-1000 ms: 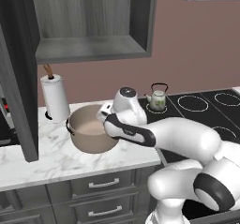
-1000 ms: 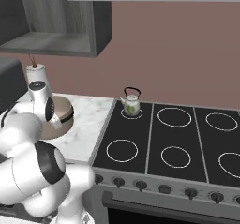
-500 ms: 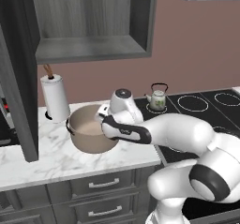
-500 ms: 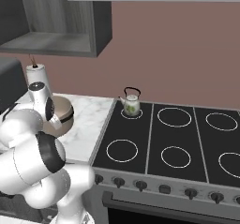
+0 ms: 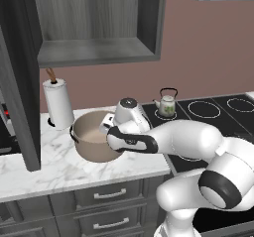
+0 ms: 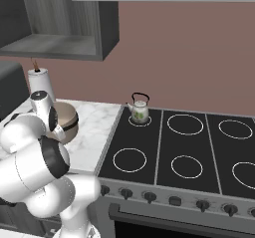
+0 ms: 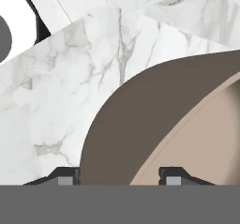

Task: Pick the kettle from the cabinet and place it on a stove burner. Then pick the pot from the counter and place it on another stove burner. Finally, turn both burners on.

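Pot (image 7: 140,129) rim is straddled by gripper (image 7: 117,178) at frame bottom; grip can't be confirmed.

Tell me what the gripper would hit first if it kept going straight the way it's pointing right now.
Most likely the pot: the gripper straddles its rim, one fingertip outside the wall, one inside. Straight on, the rim slides deeper between them; the counter lies beyond, though depth is unclear.
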### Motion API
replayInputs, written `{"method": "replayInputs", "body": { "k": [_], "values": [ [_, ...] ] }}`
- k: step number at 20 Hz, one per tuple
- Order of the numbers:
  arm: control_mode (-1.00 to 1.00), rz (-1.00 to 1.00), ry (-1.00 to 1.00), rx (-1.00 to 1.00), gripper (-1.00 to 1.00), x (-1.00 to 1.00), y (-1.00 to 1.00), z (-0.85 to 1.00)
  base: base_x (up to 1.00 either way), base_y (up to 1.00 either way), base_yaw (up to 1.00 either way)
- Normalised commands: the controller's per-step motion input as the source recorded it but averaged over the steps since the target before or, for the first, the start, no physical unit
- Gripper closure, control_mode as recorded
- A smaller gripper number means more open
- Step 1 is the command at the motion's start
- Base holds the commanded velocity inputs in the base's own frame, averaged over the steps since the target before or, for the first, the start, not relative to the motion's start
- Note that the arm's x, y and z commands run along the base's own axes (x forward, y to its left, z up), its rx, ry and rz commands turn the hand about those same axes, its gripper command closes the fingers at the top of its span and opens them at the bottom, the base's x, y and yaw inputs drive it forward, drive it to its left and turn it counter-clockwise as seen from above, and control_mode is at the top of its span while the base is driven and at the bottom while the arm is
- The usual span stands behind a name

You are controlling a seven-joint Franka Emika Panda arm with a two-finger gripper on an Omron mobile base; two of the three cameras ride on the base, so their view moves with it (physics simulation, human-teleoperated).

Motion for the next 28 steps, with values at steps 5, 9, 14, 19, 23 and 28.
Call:
{"method": "replayInputs", "body": {
  "k": [5,9,14,19,23,28],
  "values": [
    [-1.00,0.00,0.03,0.00,1.00,0.00,0.00,-0.12,0.00,0.00,0.00],
    [-1.00,0.00,0.02,0.00,1.00,0.00,0.00,-0.03,0.00,0.00,0.00],
    [-1.00,0.00,0.01,0.00,1.00,-0.02,0.00,0.03,0.00,0.00,0.00],
    [-1.00,-0.01,0.00,0.00,1.00,-0.10,0.00,0.16,0.00,0.00,0.00],
    [-1.00,-0.02,-0.01,0.00,1.00,-0.15,0.00,0.21,0.00,0.00,0.00],
    [-1.00,-0.04,0.00,-0.01,1.00,-0.18,0.00,0.22,0.00,0.00,0.00]
  ]
}}
